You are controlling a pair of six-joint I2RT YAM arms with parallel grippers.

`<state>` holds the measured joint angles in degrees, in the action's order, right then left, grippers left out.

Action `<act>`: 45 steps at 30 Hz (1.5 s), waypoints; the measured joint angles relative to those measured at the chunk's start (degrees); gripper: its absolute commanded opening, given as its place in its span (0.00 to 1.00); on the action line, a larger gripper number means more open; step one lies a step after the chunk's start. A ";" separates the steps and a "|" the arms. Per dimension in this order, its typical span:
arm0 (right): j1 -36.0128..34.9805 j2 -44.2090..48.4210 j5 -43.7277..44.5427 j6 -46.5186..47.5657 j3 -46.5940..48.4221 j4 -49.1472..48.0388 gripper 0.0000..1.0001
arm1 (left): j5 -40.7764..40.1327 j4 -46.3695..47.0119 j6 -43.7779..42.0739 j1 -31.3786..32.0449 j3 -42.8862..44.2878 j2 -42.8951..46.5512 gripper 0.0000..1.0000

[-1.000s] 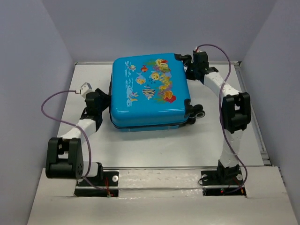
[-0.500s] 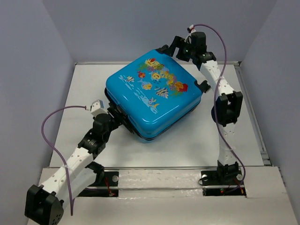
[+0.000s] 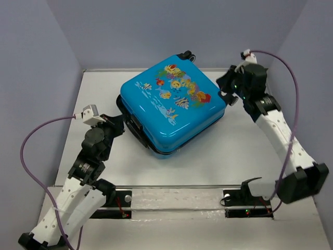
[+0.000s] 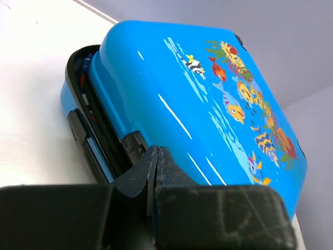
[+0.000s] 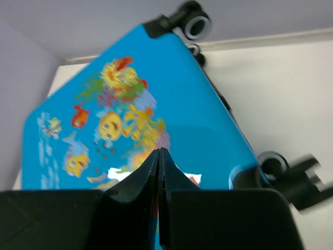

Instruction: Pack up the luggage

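Observation:
The luggage (image 3: 171, 107) is a bright blue hard-shell suitcase lying flat on the white table, fish print up and turned diagonally. Its shells stand slightly apart along the left side, where a dark gap (image 4: 86, 99) shows. My left gripper (image 3: 118, 124) is shut and empty just off the suitcase's left corner, its tips (image 4: 157, 151) pointing at that edge. My right gripper (image 3: 227, 86) is also shut and empty, beside the right corner near a wheel (image 3: 229, 98). In the right wrist view its tips (image 5: 159, 151) hover over the printed face (image 5: 156, 88).
Grey walls close in the table on three sides. A metal rail (image 3: 177, 191) runs across the near edge between the arm bases. Black-and-white wheels (image 5: 196, 23) stick out at the suitcase's far corner. Bare table (image 3: 208, 161) lies in front of the suitcase.
The suitcase has turned counter-clockwise to a diagonal. The left arm drew back from its left corner, and the right arm swung from the back corner to the right side. Both grippers closed.

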<state>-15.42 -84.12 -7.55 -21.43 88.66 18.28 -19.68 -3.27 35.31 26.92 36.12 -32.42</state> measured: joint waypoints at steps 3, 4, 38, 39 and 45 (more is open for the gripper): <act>0.04 14.49 7.04 -0.76 -18.84 -0.68 0.07 | 0.92 -2.78 -0.33 0.00 -0.11 2.40 0.06; 0.02 17.86 9.84 -1.09 -23.34 -0.33 0.07 | 1.55 -3.52 -0.24 0.00 -0.50 2.80 0.06; 7.93 -25.11 -1.99 3.32 1.16 -5.79 0.11 | 17.07 13.79 8.68 11.50 -18.43 -19.93 0.06; 7.96 -27.43 -3.76 3.43 4.98 -5.25 0.12 | 16.87 15.30 8.79 12.50 -18.40 -20.87 0.06; 7.45 -32.37 -6.93 3.45 12.66 -5.09 0.42 | 16.20 20.52 9.07 17.22 -15.43 -29.77 0.06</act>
<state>-7.97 -116.49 -14.48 -17.98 101.32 13.19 -3.49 17.26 44.38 44.14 20.69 -62.19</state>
